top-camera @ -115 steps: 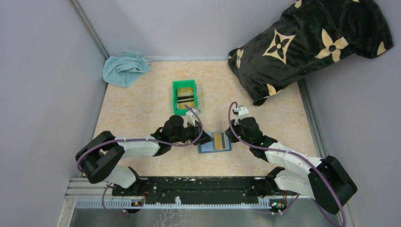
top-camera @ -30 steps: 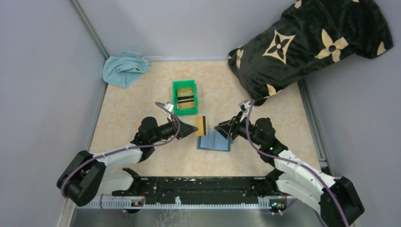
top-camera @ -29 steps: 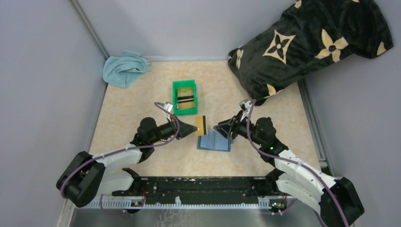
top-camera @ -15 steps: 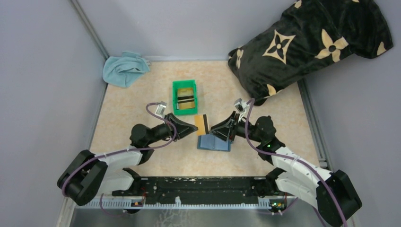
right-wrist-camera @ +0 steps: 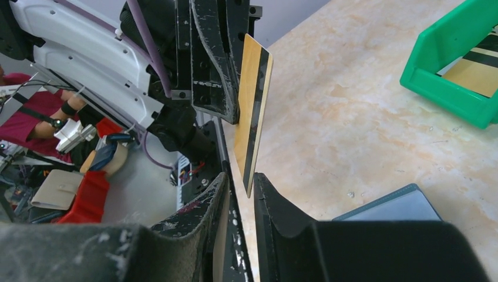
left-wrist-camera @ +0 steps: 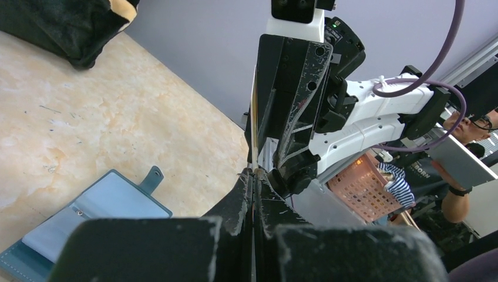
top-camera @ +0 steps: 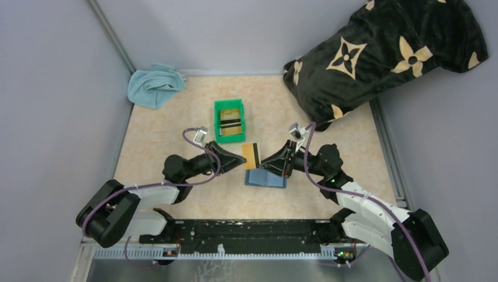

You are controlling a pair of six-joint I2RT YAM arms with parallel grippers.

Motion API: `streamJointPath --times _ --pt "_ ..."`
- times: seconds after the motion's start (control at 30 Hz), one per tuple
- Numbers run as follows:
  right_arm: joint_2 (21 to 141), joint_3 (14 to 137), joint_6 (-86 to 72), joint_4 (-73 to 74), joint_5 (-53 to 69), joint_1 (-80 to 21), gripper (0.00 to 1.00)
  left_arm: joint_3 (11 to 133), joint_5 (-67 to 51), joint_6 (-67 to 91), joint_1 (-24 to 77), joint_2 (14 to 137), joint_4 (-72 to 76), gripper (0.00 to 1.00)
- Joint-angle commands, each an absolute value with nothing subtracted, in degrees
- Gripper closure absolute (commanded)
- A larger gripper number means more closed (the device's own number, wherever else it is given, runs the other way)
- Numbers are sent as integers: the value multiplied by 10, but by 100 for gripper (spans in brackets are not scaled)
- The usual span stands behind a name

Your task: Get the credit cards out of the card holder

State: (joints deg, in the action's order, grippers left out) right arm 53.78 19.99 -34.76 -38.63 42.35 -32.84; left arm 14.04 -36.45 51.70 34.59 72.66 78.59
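Roughly by size: surface (top-camera: pixel 176 135) fills the middle of the top view, black patterned pillow (top-camera: pixel 382 53) upper right, blue cloth (top-camera: pixel 152 87) upper left, green bin (top-camera: pixel 216 122) just above centre with binned cards (top-camera: pixel 230 121) inside (count unclear).

Card holder (top-camera: pixel 265 178) lies open and flat just below centre, pale inner face up. The slots I can see look empty, not sure of all.

Tan card (top-camera: pixel 251 155) is off the surface at centre frame, above the holder's upper-left corner, held roughly flat with its dark stripe in view.

Left claw (top-camera: pixel 241 160) is pinched fully onto the card's left edge. In its wrist view the card is a thin line clamped between the pads.

Right claw (top-camera: pixel 264 160) comes in from the right with its fingers parted only a sliver. In the right wrist view the card's lower corner sits inside that gap with daylight on one side. Can't tell if the other pad touches.

Handling, my read:
- near weightless
- stiff in plane, bends a little
- glossy, so slick against the pads
- not fragile, but will pivot if pinched at a corner

Best hold is flat on both faces, well in from the edge, mid-way along a long side. For the handover I'd let the right claw clamp before the left lets go.
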Motion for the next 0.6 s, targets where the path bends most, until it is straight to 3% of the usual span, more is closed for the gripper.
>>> streamJointPath --times 0.0,0.3,0.47,0.57 --pt "537 203 -347 -431 441 -326 79 146 -371 525 343 728 830 100" --pt "540 195 -329 -412 446 -327 86 147 -365 528 343 725 824 100" --pt "544 192 -320 -401 443 -327 100 149 -368 527 343 723 825 100" --pt "545 193 -319 -396 442 -327 100 149 -372 526 343 723 825 100"
